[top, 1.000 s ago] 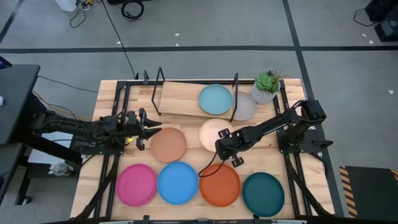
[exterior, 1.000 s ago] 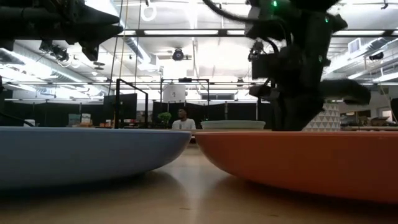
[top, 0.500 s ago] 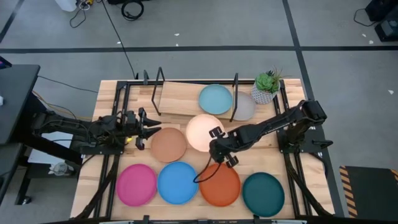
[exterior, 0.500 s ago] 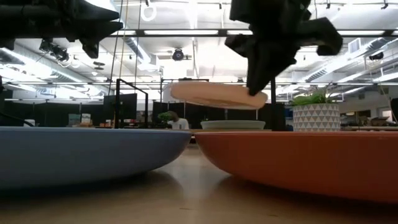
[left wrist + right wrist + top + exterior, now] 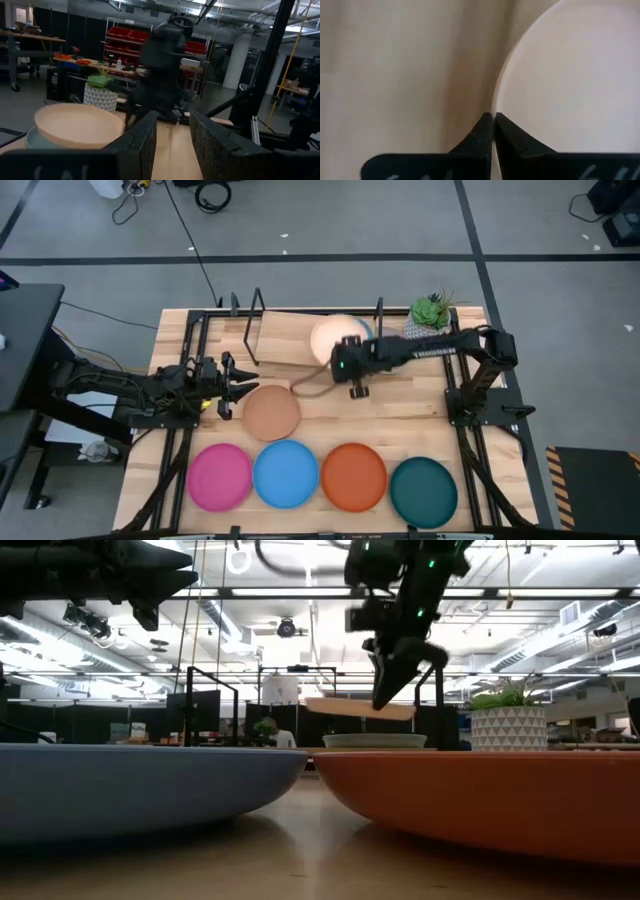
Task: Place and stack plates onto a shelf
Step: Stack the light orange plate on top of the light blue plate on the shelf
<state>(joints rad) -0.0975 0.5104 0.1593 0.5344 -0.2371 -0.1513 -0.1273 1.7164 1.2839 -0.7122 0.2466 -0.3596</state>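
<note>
Now holding the cream-pink plate [image 5: 335, 335] by its rim in the right gripper [image 5: 343, 363], jaws clamped together on the edge, hovering above the light blue plate [image 5: 31, 139] on the shelf [image 5: 285, 340]. Waiting beside the tan plate [image 5: 271, 411] on the tabletop [image 5: 410, 405]: the left gripper [image 5: 240, 386], jaws standing apart and holding nothing.

Four plates [image 5: 320, 476] in front row, shelf [image 5: 285, 340] behind.
</note>
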